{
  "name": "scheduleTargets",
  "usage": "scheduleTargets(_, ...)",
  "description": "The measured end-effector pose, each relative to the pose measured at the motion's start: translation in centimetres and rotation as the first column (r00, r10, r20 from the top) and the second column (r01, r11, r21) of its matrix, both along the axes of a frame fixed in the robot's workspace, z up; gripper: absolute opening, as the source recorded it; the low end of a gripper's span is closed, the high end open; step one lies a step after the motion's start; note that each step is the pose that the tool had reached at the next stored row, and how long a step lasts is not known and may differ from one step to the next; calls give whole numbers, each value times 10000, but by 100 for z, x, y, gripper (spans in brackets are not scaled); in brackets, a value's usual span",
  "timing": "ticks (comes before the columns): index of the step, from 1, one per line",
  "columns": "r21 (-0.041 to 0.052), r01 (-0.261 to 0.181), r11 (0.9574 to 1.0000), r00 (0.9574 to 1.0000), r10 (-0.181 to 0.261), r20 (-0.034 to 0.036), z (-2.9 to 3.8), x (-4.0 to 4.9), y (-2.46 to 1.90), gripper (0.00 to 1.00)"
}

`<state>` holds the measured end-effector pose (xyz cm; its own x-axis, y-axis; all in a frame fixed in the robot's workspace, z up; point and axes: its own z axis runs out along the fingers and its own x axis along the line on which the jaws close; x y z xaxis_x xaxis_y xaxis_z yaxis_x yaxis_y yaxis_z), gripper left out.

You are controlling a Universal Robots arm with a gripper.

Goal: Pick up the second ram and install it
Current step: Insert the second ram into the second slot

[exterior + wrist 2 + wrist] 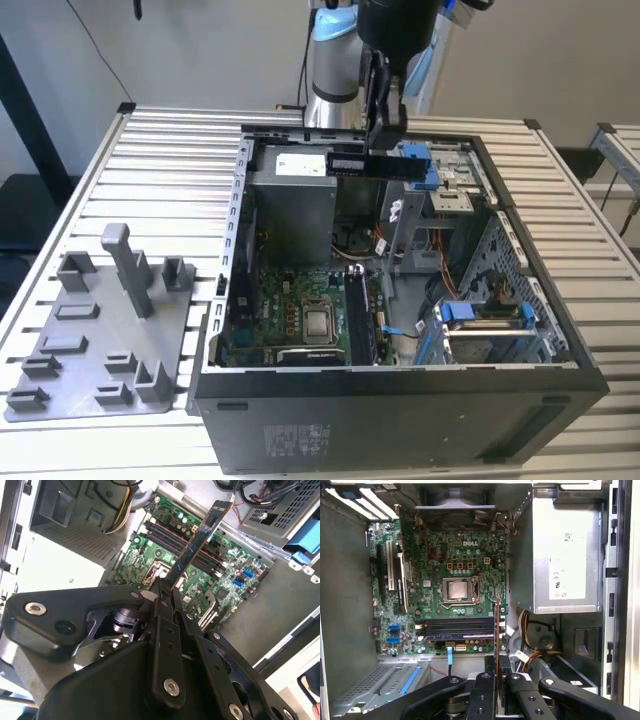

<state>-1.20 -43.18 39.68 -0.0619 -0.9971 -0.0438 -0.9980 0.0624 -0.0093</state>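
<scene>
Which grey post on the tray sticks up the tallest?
The slim post near the far edge of the grey tray in the exterior view, between two stubby blocks; it towers over all the others.

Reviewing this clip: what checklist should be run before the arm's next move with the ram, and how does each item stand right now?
1. Grip: ok; jaws shut near the middle of the second ram.
2. Ram over the open computer case: ok.
3. Ram lined up with a free one of the memory slots: cannot tell.
4. Ram seated: not ok; it is held above the motherboard.
5. Slots free of cables: ok, as far as shows.
</scene>
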Motion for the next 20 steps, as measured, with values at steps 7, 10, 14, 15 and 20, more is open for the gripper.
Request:
scheduleTargets(7,0,877,9961,9961,-877,0,-1,0,0,14)
scheduleTargets(10,0,1303,9915,9915,-1303,0,-2,0,0,14)
scheduleTargets(14,0,1914,9815,9815,-1914,0,-4,0,0,14)
scheduleTargets(15,0,2076,9782,9782,-2076,1,-4,0,0,14)
scheduleTargets(20,0,2885,9575,9575,-2885,0,-8,0,0,14)
